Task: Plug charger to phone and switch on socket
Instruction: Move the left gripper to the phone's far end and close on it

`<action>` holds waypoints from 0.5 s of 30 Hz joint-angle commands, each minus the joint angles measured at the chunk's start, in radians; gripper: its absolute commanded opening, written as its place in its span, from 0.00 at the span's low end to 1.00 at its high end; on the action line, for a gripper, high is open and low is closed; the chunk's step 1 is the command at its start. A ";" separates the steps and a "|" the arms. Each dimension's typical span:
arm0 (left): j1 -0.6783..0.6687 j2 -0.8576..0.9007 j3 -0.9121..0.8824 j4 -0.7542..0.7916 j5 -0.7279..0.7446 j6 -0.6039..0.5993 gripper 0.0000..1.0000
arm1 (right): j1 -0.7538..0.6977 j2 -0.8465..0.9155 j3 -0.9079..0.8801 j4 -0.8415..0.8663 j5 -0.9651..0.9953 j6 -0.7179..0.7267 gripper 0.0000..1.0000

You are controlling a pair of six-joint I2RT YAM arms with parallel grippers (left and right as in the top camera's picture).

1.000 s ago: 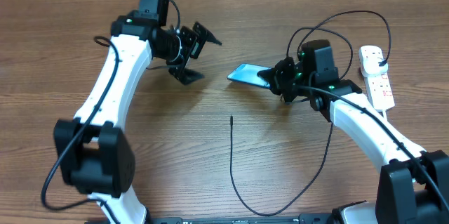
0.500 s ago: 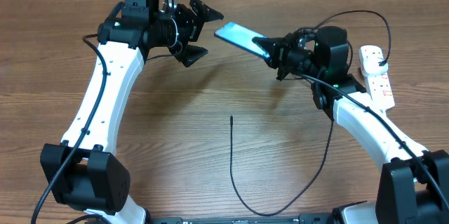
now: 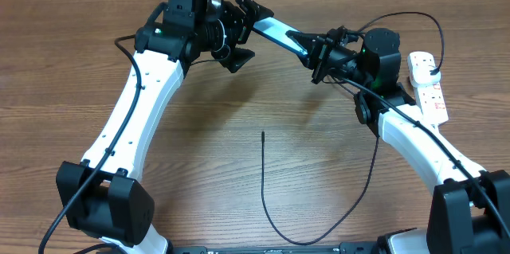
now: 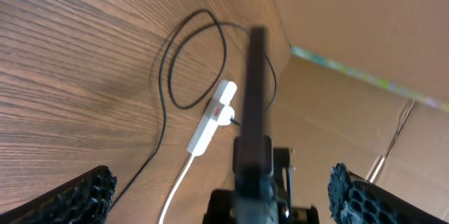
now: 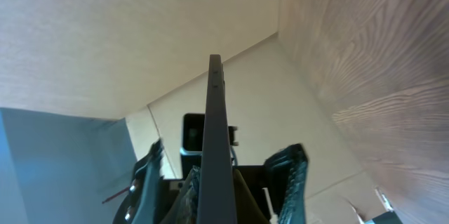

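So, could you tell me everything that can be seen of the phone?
The phone is a slim slab with a glowing light blue screen and dark edges. It is off the table, tilted, screen upward. The right gripper is shut on one end. The other end reaches between the fingers of the open left gripper, which do not touch it; both wrist views show it edge-on, thin and dark. The charger is not plugged into it.

A wood-grain table [image 3: 199, 166] spreads out under soft, even light. Brown cardboard panels [image 4: 365, 13] wall its far edge.
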 commanded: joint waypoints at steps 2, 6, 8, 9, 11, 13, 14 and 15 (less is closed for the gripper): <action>-0.003 -0.013 0.014 0.004 -0.085 -0.065 1.00 | 0.016 -0.004 0.019 0.021 -0.009 0.029 0.04; -0.012 -0.013 0.014 0.006 -0.134 -0.084 1.00 | 0.034 -0.004 0.019 0.021 0.007 0.029 0.04; -0.020 -0.013 0.014 0.012 -0.150 -0.092 1.00 | 0.043 -0.004 0.019 0.021 0.022 0.029 0.04; -0.023 -0.013 0.014 0.012 -0.157 -0.094 1.00 | 0.048 -0.004 0.019 0.021 0.027 0.029 0.04; -0.033 -0.013 0.014 0.020 -0.179 -0.099 0.97 | 0.056 -0.004 0.019 0.021 0.029 0.032 0.04; -0.041 -0.012 0.014 0.026 -0.191 -0.107 0.95 | 0.062 -0.004 0.019 0.021 0.034 0.032 0.04; -0.046 -0.012 0.014 0.031 -0.195 -0.109 0.95 | 0.064 -0.004 0.019 0.021 0.037 0.032 0.04; -0.048 -0.012 0.014 0.034 -0.197 -0.110 0.95 | 0.064 -0.004 0.019 0.021 0.038 0.032 0.04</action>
